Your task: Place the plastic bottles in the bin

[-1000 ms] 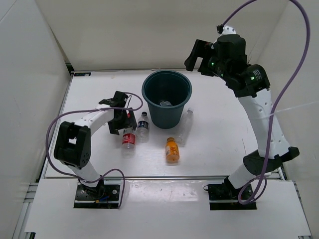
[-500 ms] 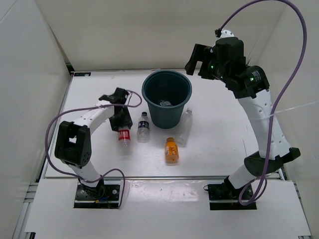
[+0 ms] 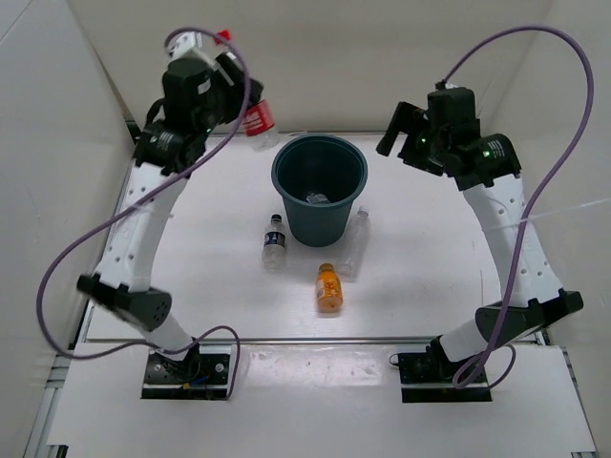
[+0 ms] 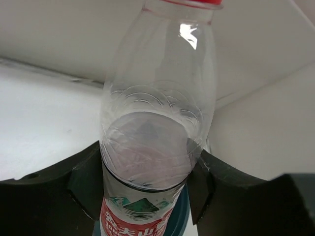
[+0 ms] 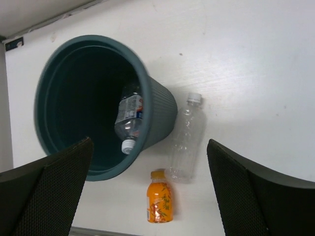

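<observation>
The white table (image 3: pixel 430 258) was the biggest thing. On it stood the round dark bin (image 3: pixel 277 176), with its open top facing up.

The left gripper (image 4: pixel 145 184) was up high in the air, near the back left side of the bin. Its two fingers were around the middle of the clear bottle with the red cap and label (image 3: pixel 256 119). I could not tell if the bottle was right over the hole. The right gripper (image 3: pixel 399 132) hung in the air off to the right of the bin. Its fingers were spread wide and held nothing.

One bottle with a blue and white label (image 5: pixel 129 118) already lay inside the bin. Three more lay on the table in front of it. The plain clear bottle (image 5: pixel 184 140) was just beside the bin wall. The dark-capped bottle (image 3: pixel 274 243) was near the bin too. The short orange bottle (image 5: pixel 158 204) lay closest to the arms.

So I think one bottle was done, one was on its way, and three were left.
</observation>
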You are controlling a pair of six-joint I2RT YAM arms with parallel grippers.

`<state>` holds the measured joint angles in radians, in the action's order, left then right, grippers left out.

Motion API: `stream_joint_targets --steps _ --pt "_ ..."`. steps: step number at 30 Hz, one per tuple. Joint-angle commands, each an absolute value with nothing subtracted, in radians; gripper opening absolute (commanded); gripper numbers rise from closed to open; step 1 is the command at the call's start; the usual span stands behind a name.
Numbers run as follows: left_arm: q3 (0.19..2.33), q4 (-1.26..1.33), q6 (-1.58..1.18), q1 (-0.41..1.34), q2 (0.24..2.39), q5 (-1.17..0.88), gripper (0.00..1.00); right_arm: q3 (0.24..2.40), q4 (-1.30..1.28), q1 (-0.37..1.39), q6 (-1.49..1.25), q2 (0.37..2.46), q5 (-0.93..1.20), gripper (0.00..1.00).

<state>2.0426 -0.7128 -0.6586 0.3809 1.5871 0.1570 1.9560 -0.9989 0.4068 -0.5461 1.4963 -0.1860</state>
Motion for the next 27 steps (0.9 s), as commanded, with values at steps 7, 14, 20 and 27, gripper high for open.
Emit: stream_joint_targets --steps 7,14,20,27 --pt "2.208 -0.675 -0.537 0.571 1.904 0.053 1.00 1.723 -1.009 0.172 -0.684 1.399 -0.002 0.99" --pt "2.041 -0.675 -0.486 0.592 1.659 0.234 1.00 1.510 -0.910 0.112 -0.712 1.420 0.195 1.00" --pt "1.753 -0.675 -0.486 0.592 1.376 0.411 1.00 1.381 -0.795 0.124 -0.736 1.520 0.320 1.00" --pt "1.448 -0.765 -0.561 0.592 1.086 0.512 1.00 1.381 -0.723 0.215 -0.759 1.748 0.362 1.00"
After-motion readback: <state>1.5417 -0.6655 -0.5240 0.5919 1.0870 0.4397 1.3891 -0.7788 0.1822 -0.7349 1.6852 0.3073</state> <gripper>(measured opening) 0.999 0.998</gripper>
